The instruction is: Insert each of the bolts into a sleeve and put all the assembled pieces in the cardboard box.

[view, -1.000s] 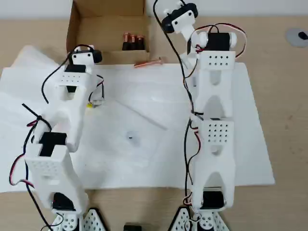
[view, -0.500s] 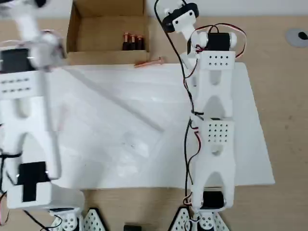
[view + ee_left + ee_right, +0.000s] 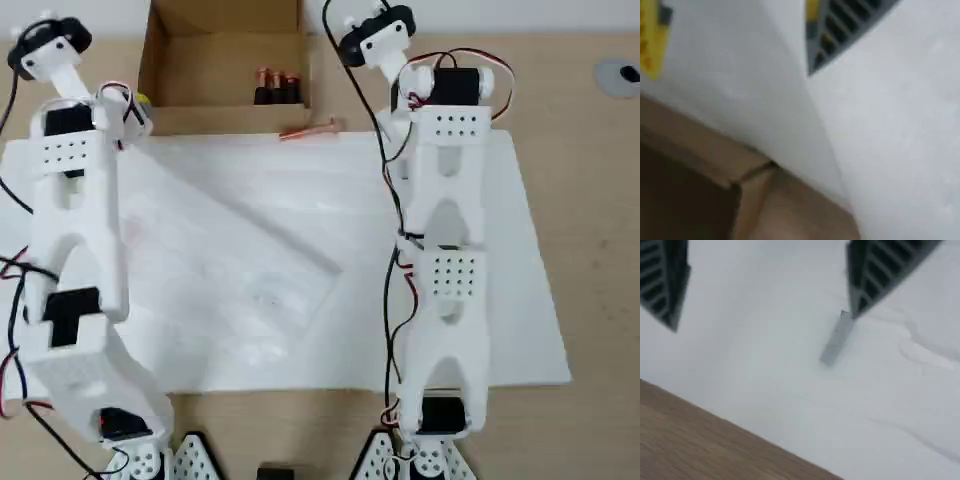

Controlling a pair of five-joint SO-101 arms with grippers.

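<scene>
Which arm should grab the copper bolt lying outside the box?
Right, probably. The bolt lies just in front of the cardboard box, nearer the right arm, whose fingers are spread open over the white sheet. The left arm sits farther off, by the box's other front corner.

This has the look of a small robotics lab or a maker's bench. A left arm [image 3: 70,200] and a right arm [image 3: 447,200], both of white printed plastic with bare red and black wires, stand at the near edge of a wood-grain table [image 3: 580,150] covered with a white padded sheet [image 3: 250,230]. At the far edge sits a plain cardboard box [image 3: 150,60] holding a few copper pieces [image 3: 275,85], with a loose copper bolt [image 3: 308,129] just in front of it and a grey round fitting [image 3: 615,75] set in the top, as on an office desk.
</scene>
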